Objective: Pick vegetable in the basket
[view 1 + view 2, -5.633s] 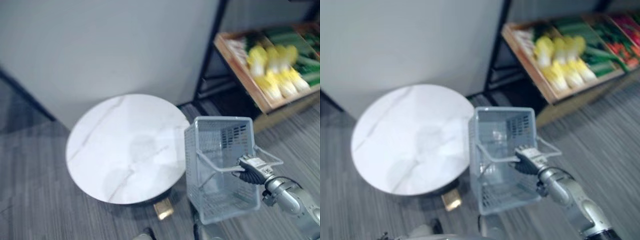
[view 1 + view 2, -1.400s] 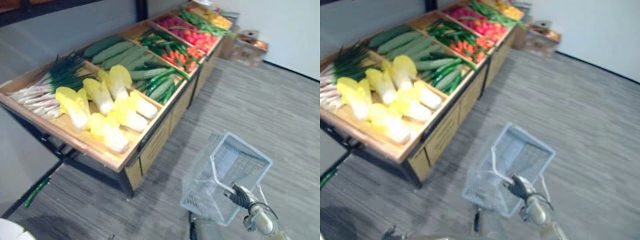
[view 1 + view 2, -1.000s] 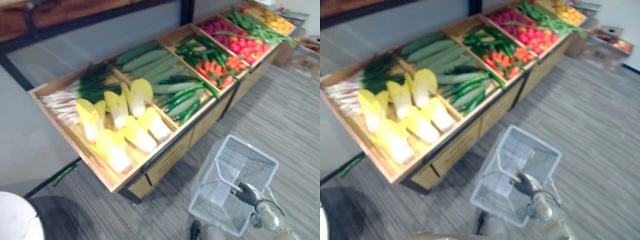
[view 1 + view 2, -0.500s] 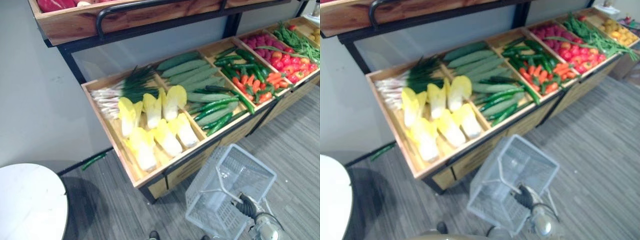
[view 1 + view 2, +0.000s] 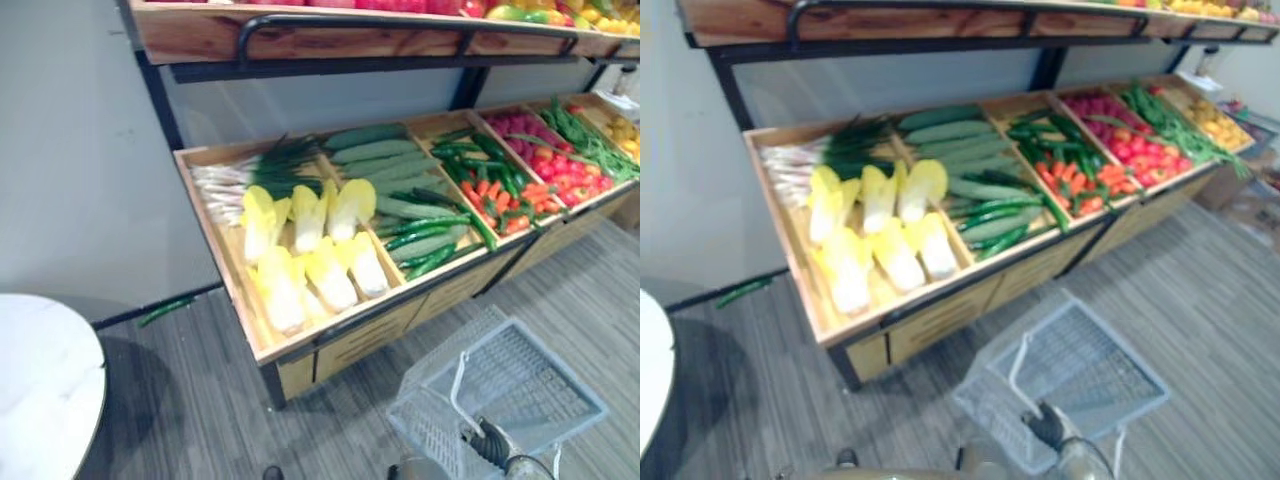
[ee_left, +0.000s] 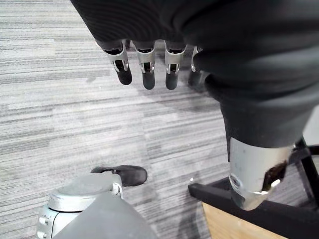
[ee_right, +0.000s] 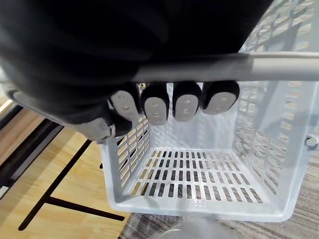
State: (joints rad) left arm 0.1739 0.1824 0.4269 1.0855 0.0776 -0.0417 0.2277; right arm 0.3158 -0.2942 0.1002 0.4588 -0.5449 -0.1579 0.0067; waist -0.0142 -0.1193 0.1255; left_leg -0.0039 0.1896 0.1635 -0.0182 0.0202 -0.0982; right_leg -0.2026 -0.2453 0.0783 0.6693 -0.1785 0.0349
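In front of the wooden stand hangs the grey basket (image 5: 525, 385); my head views also give cabbages (image 5: 310, 262) in the stand's left compartment. My right wrist view adds the right hand (image 7: 169, 103) curled round the handle (image 7: 284, 72). The left hand (image 6: 144, 67) hangs loose-fingered over the floor (image 6: 60, 114).

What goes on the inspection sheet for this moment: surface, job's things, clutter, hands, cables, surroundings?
Surface: grey striped floor; wooden produce stand with divided bins.
Job's things: grey plastic basket, empty; napa cabbages, cucumbers and scallions lie in the bins.
Clutter: one long green vegetable on the floor by the wall.
Hands: right hand curled round the basket handle; left hand relaxed, holding nothing, over the floor.
Cables: nothing seen.
Surroundings: grey wall; upper shelf of produce; round white table.
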